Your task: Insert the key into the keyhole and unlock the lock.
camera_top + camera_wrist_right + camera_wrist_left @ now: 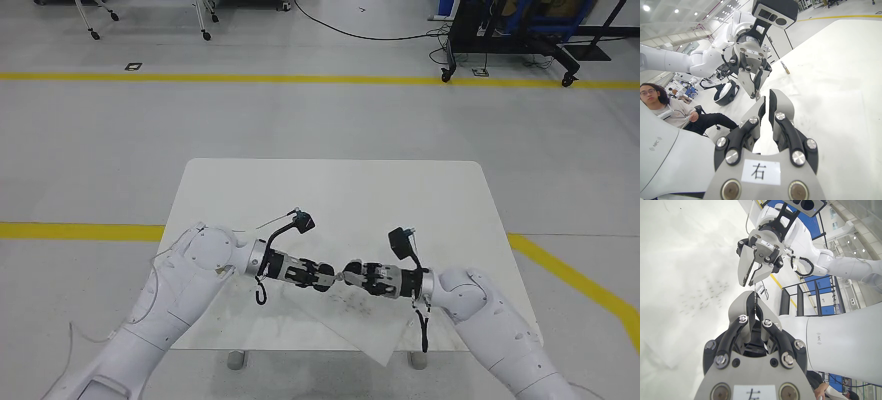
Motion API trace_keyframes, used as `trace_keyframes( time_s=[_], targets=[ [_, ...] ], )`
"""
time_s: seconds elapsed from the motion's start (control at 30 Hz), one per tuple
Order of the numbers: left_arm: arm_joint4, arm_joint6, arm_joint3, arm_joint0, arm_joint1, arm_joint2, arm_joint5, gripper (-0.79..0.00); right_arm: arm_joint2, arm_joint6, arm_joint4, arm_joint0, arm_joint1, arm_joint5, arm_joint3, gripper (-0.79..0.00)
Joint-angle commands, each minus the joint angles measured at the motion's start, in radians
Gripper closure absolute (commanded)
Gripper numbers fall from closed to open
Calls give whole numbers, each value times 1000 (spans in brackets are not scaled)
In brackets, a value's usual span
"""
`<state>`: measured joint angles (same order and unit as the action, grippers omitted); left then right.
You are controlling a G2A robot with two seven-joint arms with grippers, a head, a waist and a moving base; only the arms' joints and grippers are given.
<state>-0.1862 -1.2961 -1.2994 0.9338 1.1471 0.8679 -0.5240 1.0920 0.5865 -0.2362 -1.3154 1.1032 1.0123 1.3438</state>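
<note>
A small silver key (758, 94) is pinched in my left gripper (755, 93), which is shut on it. In the left wrist view the key's thin edge (754, 287) sticks out past my left gripper (754, 294). My right gripper (767, 95) faces it tip to tip, open by a narrow gap with nothing inside. The right gripper's fingertips (752, 281) hang just beside the key. A small brass lock (786, 69) lies on the white table (829, 75), beyond the left gripper. From above, the left gripper (332, 279) and right gripper (350, 273) meet over the table's front middle.
A white sheet (375, 335) overhangs the table's (330, 185) front edge under the arms. Dark smudges (704, 298) mark the surface below the grippers. The far half of the table is bare. Yellow floor lines run behind and beside the table.
</note>
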Motion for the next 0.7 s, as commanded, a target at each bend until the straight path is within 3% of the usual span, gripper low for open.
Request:
trace_keyframes(
  time_s=[0.0, 0.07, 0.17, 0.67],
  targets=[
    [-3, 0, 1, -3, -1, -8, 0, 0, -11, 23, 35, 3, -4, 0, -1, -49],
    [-7, 1, 3, -7, -2, -14, -1, 0, -21, 44, 60, 10, -7, 0, -7, -68],
    [-13, 5, 5, -10, -6, -21, -5, 0, -28, 54, 76, 21, -11, 0, -24, -182],
    [-30, 6, -14, -21, -28, -56, -7, 0, -54, 71, 132, 33, -26, 0, -33, -197]
  ],
)
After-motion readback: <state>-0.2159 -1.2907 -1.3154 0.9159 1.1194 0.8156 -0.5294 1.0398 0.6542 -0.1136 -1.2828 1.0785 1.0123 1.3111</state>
